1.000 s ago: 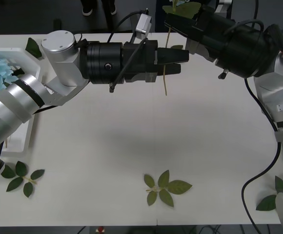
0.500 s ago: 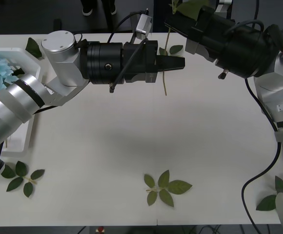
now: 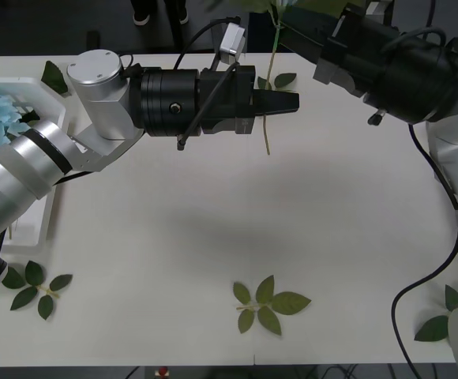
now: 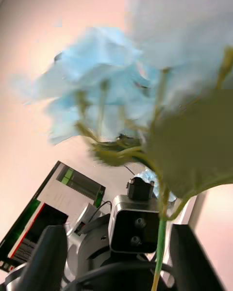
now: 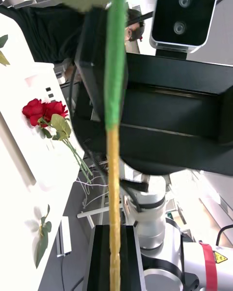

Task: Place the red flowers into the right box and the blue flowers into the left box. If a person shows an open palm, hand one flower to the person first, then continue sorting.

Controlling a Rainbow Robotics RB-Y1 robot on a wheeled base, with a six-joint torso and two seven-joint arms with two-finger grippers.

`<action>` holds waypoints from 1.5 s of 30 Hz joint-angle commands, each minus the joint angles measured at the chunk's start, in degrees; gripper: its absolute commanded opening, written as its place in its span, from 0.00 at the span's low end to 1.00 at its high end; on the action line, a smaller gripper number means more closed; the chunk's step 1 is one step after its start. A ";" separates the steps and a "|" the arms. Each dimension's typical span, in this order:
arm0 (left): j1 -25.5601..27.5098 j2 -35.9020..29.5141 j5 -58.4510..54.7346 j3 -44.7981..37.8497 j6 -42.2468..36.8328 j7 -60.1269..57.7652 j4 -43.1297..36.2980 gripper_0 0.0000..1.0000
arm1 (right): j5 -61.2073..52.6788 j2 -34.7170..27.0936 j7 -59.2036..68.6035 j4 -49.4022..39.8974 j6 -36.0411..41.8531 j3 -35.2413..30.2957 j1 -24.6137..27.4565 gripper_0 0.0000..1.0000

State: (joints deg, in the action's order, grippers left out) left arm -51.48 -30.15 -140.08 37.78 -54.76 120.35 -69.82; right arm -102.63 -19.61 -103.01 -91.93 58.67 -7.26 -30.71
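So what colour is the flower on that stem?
Pale blue flower, seen best in the right wrist view.

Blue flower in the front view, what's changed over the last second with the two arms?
The left gripper had its jaws open around the stem of the blue flower; they have now closed on it. The right gripper, jaws open, then drew back toward the robot's right. The stem, the left arm, the left box and the leaf sprigs stayed put.

Leaf sprig [image 3: 267,304] before left box [image 3: 35,225]
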 commanded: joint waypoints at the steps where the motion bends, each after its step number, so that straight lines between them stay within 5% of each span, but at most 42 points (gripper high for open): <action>1: -2.39 -1.14 -0.28 -0.52 0.00 0.33 -0.41 0.00 | 1.29 -0.08 -0.35 -1.24 6.64 -6.45 -0.23 0.65; 9: -2.39 -1.84 -0.19 0.01 -0.09 0.24 -0.41 0.00 | 3.40 -2.63 5.36 -1.24 22.63 -18.06 -0.32 0.65; 14: -2.31 -2.54 2.71 0.01 -0.09 -0.02 0.12 0.00 | 8.15 -5.88 7.12 -2.47 25.53 -21.04 -0.32 0.65; 24: -2.48 -11.86 14.66 7.39 0.35 -1.08 2.32 0.00 | 28.45 -11.85 17.49 -10.20 19.73 -14.63 -1.02 0.65; 34: -6.70 -30.84 21.34 16.88 -0.09 -2.13 2.14 0.00 | 54.11 -11.77 25.93 -14.60 23.07 -4.87 -4.53 0.65; 40: -8.90 -40.78 21.96 18.55 -2.55 -7.67 3.99 0.00 | 43.92 -10.71 25.49 -6.25 21.49 -3.73 -4.53 0.65; 45: -9.07 -47.81 23.54 18.64 -6.15 -8.81 8.21 0.00 | 34.78 -10.89 8.35 -1.41 20.96 -5.66 -4.45 0.65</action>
State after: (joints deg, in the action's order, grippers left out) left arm -58.87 -73.86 -117.13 57.39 -58.97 111.27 -64.11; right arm -63.85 -31.01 -82.37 -94.09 79.89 -10.57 -33.74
